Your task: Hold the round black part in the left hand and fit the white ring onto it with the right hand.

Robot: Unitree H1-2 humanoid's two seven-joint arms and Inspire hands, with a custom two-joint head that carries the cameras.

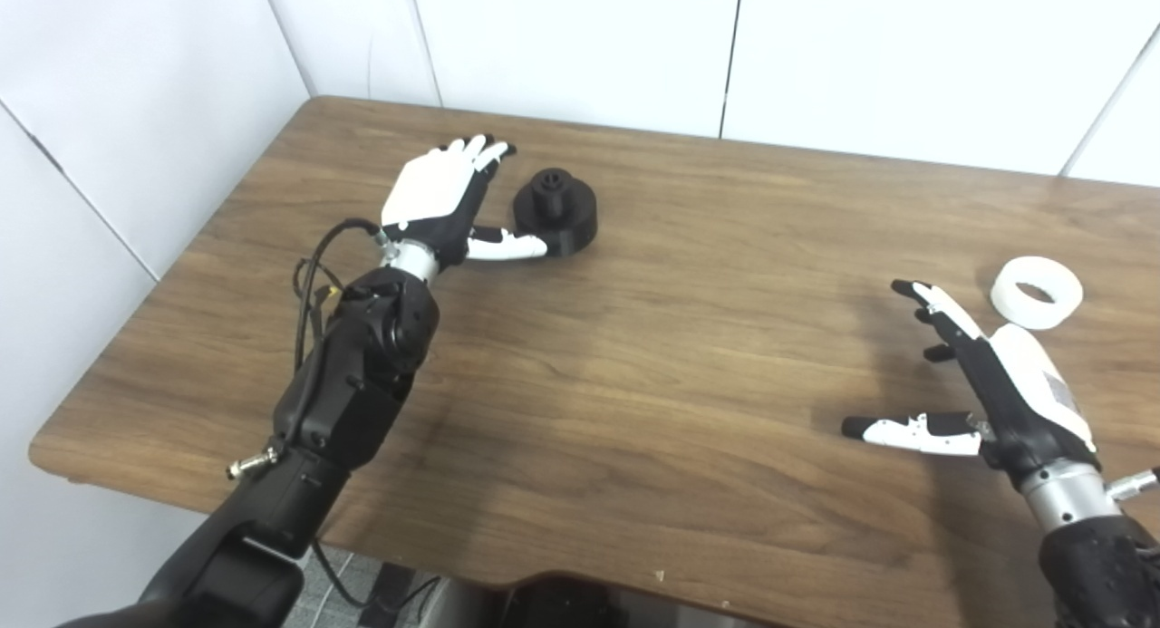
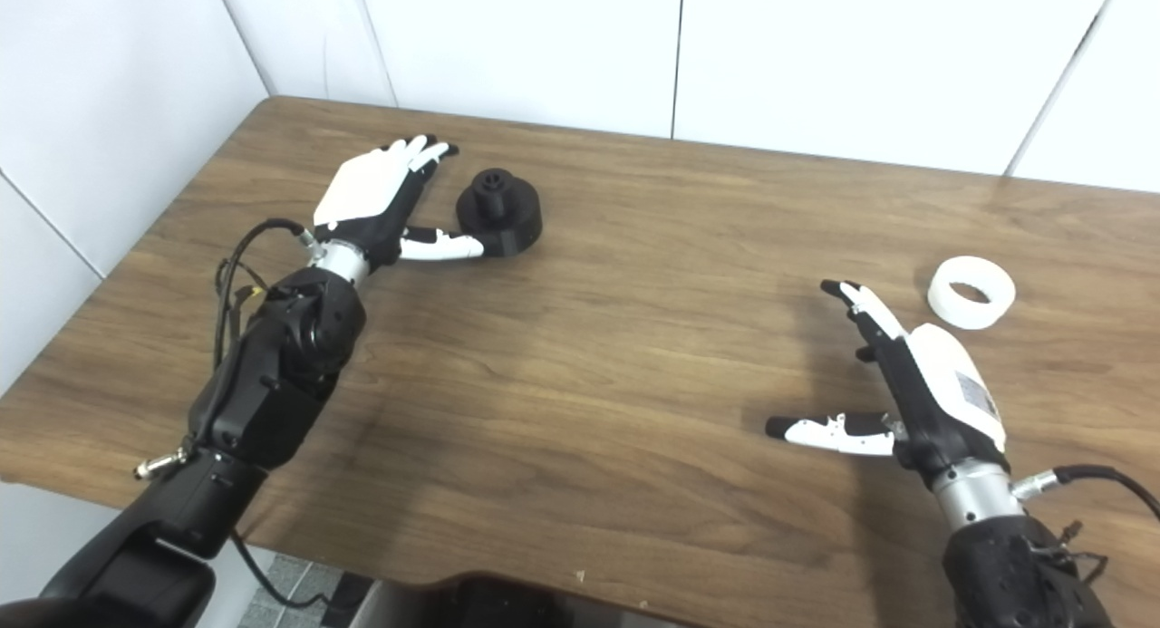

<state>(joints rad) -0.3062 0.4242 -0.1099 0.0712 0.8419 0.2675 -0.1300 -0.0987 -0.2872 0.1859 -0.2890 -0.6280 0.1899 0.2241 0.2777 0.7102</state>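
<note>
Black part sits flat on surface, far left, hub up. Left hand beside it, fingers spread and holding nothing; thumb tip at the part's near edge, contact uncertain. White ring lies far right. Right hand near it, apart, spread wide and empty. Step judged: reach, neither item grasped. Next: left hand must close around the part's rim; right must advance to the ring.

round part far left on table, just right of left hand, ring far right
</note>
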